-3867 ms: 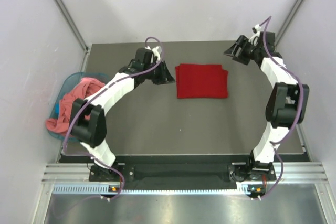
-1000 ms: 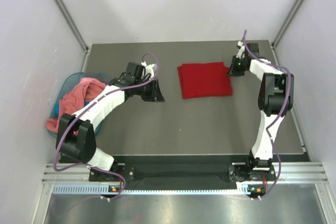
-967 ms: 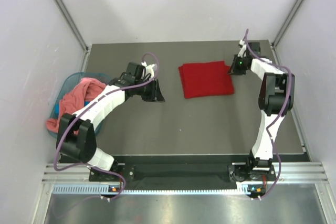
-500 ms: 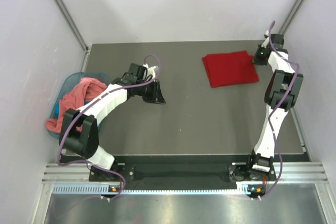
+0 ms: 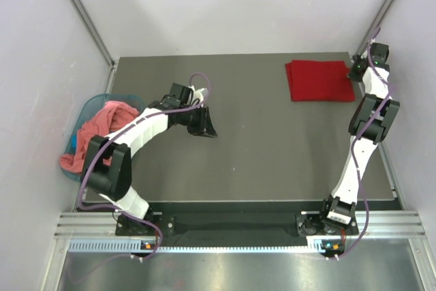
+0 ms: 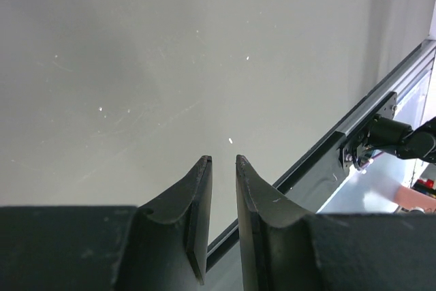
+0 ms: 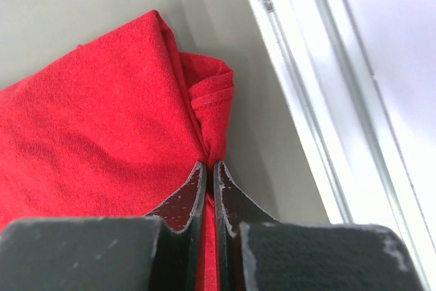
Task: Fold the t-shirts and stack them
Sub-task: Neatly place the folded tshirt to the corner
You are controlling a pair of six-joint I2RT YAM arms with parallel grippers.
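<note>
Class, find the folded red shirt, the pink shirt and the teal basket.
red shirt [image 5: 320, 81], overhead view, middle of the folded cloth.
pink shirt [image 5: 99, 125], overhead view, bunched upper part.
basket [image 5: 86, 108], overhead view, far rim.

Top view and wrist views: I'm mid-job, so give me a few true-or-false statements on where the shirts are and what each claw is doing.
1. The folded red shirt lies near the far right corner of the table. True.
2. The left claw is holding the pink shirt. False: it holds nothing. Its jaws stand slightly apart over bare table.
3. The right claw is shut on an edge of the red shirt. True.
4. The pink shirt is stacked on the red shirt. False: it lies crumpled in the basket at the table's left edge.
</note>
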